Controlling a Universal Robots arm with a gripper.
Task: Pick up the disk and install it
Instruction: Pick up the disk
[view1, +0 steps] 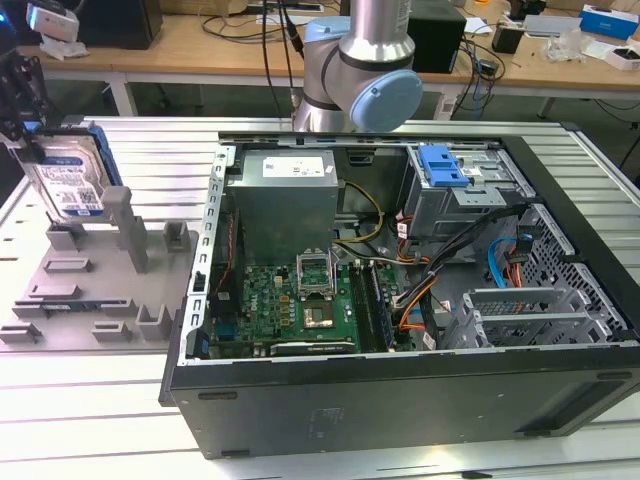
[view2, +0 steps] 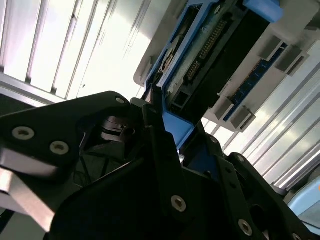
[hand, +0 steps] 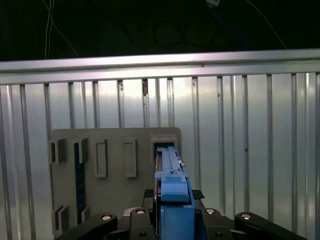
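"One disk (view1: 65, 180) stands upright at the edge of the grey fixture (view1: 90, 290) in the exterior view?"
"Yes. Second wrist view: the gripper (view2: 180, 132) clamps its blue edge. First wrist view: it reaches the fixture's slot (hand: 156, 142). Snagging there could twist it loose."

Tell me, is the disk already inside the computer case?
No, in the exterior view the disk stands at the grey fixture, outside the open computer case.
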